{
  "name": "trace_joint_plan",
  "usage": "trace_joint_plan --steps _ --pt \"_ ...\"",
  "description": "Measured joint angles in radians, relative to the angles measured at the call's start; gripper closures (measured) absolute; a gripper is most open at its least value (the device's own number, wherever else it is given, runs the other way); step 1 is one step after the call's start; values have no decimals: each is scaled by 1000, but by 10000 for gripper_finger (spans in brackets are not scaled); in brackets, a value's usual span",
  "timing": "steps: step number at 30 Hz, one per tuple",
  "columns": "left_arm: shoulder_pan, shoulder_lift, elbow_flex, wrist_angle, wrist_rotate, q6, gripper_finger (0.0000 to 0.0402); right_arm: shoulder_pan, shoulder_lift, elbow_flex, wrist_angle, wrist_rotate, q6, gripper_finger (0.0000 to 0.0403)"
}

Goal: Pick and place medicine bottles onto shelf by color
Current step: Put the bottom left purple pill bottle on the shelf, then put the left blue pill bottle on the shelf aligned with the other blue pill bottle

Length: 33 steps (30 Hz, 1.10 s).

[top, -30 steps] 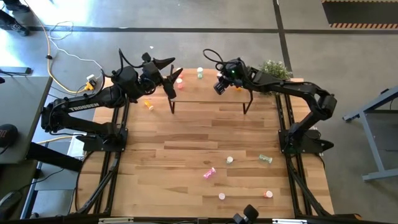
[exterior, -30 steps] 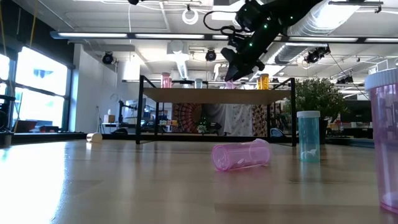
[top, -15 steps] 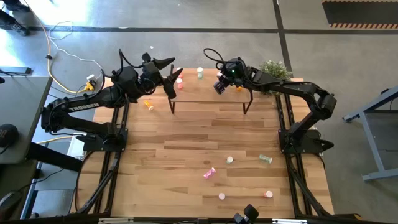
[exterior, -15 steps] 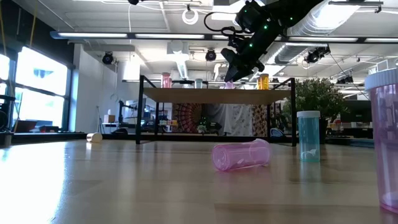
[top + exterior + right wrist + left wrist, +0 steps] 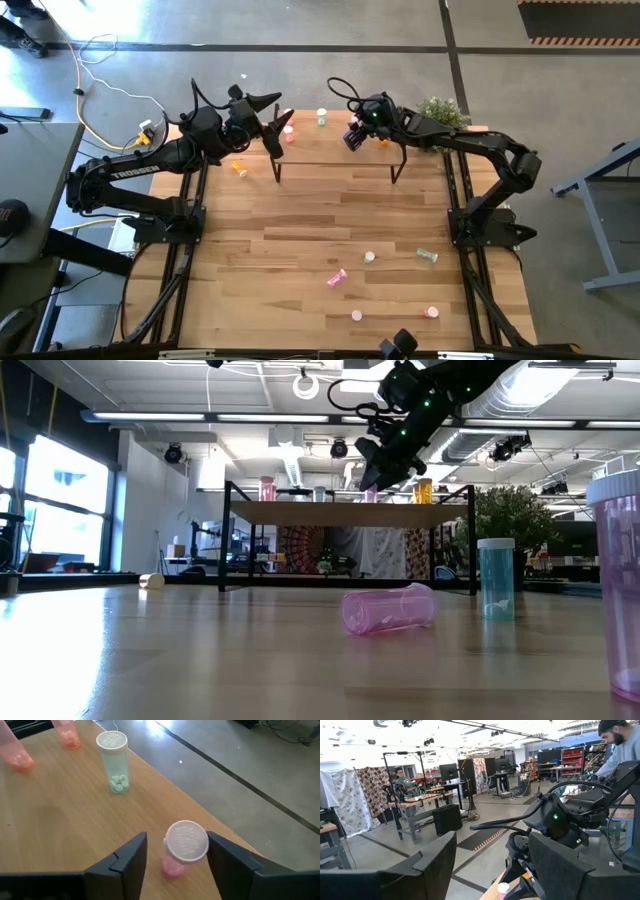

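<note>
The shelf [image 5: 335, 152] stands at the table's far edge, seen side-on in the low view [image 5: 350, 513]. My right gripper [image 5: 176, 838] hovers over it, open, slanting down. Its fingers stand on either side of a pink medicine bottle [image 5: 184, 849] with a white cap, upright on the shelf board, with a gap on one side only. A green bottle [image 5: 114, 762] and two pinkish ones [image 5: 17, 754] stand farther along the board. My left gripper [image 5: 275, 125] waits open in the air over the shelf's left end.
Loose bottles lie on the near half of the table: a pink one on its side [image 5: 336, 278], a green one [image 5: 427, 255], and others near the front edge [image 5: 431, 312]. An orange one [image 5: 239, 168] lies left of the shelf. A potted plant [image 5: 440, 110] stands at the far right.
My right gripper has opened and let go of the pink bottle, which now stands upright on the shelf between the fingers. The arm has kept its place.
</note>
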<state>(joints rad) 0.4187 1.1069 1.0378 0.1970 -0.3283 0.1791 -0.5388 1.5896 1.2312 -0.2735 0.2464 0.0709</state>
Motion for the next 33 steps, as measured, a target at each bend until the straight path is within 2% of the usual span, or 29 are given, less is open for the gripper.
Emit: trace_joint_plan --steps 4,11,18,23,29,33 --pt "0 0 0 0 0 0 165 0 -13 9 -17 3 22 191" --pt "0 0 0 -5 0 0 165 0 -14 120 -122 4 28 185" --pt "0 -6 -1 -128 4 -3 165 23 -15 301 -342 -41 142 185" --pt "0 -32 -1 -244 51 -3 165 103 -16 381 -481 -91 184 185" --pt "0 -48 -1 -381 151 -18 165 225 -15 383 -647 -98 279 186" --pt "0 -48 -1 -480 167 -24 165 316 -15 383 -725 -90 368 186"
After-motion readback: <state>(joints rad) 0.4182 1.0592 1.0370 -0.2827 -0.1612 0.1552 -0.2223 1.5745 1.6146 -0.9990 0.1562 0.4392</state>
